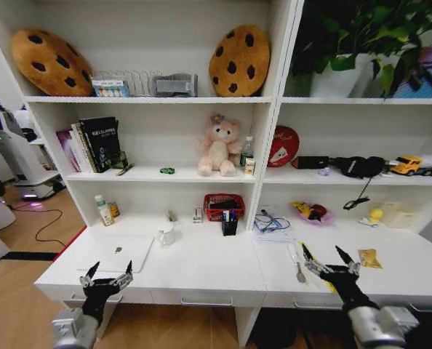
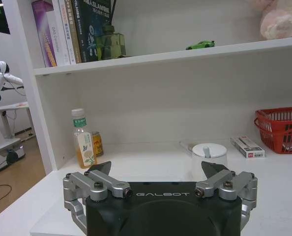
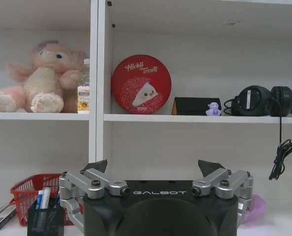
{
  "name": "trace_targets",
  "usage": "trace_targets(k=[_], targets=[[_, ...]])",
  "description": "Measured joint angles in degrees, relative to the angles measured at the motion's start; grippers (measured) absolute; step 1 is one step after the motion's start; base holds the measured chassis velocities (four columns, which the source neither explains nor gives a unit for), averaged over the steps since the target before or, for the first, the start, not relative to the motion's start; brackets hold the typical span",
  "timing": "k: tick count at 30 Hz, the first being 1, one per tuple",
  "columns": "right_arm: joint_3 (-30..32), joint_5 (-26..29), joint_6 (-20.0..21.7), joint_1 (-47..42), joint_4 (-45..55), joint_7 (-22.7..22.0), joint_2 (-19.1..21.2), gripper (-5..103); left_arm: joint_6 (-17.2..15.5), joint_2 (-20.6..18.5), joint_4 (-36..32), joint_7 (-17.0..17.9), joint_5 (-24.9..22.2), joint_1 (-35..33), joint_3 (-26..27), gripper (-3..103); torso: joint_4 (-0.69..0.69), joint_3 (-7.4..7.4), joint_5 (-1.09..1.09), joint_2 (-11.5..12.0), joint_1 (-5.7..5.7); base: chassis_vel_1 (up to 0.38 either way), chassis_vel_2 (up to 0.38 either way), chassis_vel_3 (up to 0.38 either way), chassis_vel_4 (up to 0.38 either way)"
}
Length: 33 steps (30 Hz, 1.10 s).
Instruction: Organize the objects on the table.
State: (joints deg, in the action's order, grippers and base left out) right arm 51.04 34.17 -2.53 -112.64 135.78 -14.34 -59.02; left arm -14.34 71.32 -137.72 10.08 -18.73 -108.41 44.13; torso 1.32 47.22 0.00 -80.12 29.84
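Observation:
A slim silver laptop [image 1: 118,252] lies closed on the left part of the white table [image 1: 209,270]. My left gripper [image 1: 110,271] hovers open just in front of it, near the table's front edge; in the left wrist view the left gripper [image 2: 156,170] holds nothing. Blue and black pens [image 1: 230,217] stand in a black holder, also seen as pens [image 3: 42,197] in the right wrist view. A tiny green object [image 1: 167,171] [image 2: 201,45] rests on the shelf above. My right gripper [image 1: 324,256] [image 3: 155,167] is open and holds nothing, over the right part of the table.
A white mug [image 1: 166,234] [image 2: 209,157], two small bottles [image 1: 105,211], a red basket [image 1: 224,206] and a small box [image 2: 248,146] stand near the back. A spoon-like utensil [image 1: 297,266] and a yellow packet [image 1: 369,258] lie by the right gripper. Shelves rise behind.

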Motion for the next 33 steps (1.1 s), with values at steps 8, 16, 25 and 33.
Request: trace_targets(k=[8,16,25,33], targets=[[-1.37,1.72,2.13,3.76,1.12,-2.85,0.99,100,0.0,0.0,0.0,0.0,0.0,0.0,0.0,100,0.02,0.0,0.0,0.0,0.0,0.0,0.0,0.0,0.0],[-2.23,1.53,-3.95,6.23,-0.24,-3.1,1.48,100,0.0,0.0,0.0,0.0,-0.01,0.0,0.0,100,0.01,0.0,0.0,0.0,0.0,0.0,0.0,0.0,0.0],[-2.43,1.57,-4.38,5.46,-0.25,-1.9,0.0,100,0.0,0.0,0.0,0.0,0.0,0.0,0.0,100,0.01,0.0,0.0,0.0,0.0,0.0,0.0,0.0,0.0],[-2.48,1.94,-4.72,5.35,-0.64,-1.72,-0.15,100,0.0,0.0,0.0,0.0,0.0,0.0,0.0,100,0.0,-0.01,-0.01,-0.01,-0.01,-0.06,-0.056,0.051,0.052]])
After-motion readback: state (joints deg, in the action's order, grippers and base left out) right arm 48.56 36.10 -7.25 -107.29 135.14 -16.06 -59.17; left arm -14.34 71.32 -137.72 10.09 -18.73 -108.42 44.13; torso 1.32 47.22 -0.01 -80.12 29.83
